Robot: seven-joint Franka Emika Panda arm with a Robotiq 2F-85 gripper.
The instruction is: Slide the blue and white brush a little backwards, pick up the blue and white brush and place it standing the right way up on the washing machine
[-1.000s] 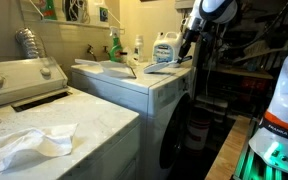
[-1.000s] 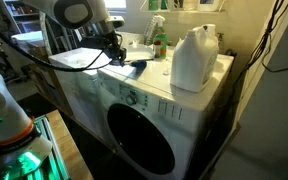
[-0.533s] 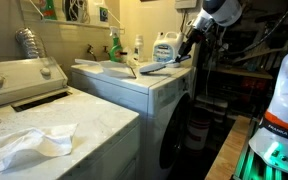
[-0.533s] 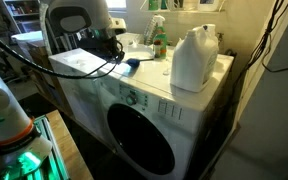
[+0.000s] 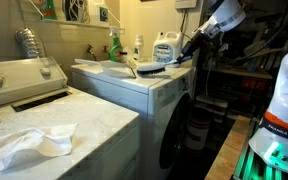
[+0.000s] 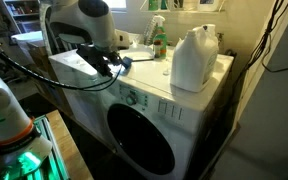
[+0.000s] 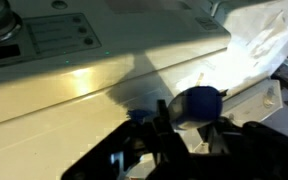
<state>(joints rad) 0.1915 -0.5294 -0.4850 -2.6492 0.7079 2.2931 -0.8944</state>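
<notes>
The blue and white brush (image 5: 152, 69) is in my gripper (image 5: 185, 57), held by one end and tilted just above the front edge of the washing machine (image 5: 124, 85). In an exterior view the gripper (image 6: 117, 63) hangs over the machine's flat white top (image 6: 154, 78), with the brush (image 6: 127, 60) a small blue shape at its tip. In the wrist view the brush's rounded blue body (image 7: 198, 103) sits between the dark fingers (image 7: 189, 128), which are shut on it. The bristles are just left of the fingers there.
A large white detergent jug (image 6: 194, 58) and a green spray bottle (image 6: 159, 41) stand at the back of the machine's top. A top-loading appliance (image 5: 24, 85) with a white cloth (image 5: 29, 142) stands beside it. A white dustpan (image 5: 102, 68) lies on the machine's top.
The brush was already in the gripper a second ago; now the gripper has changed its tilt and moved it a little way at the same height.
</notes>
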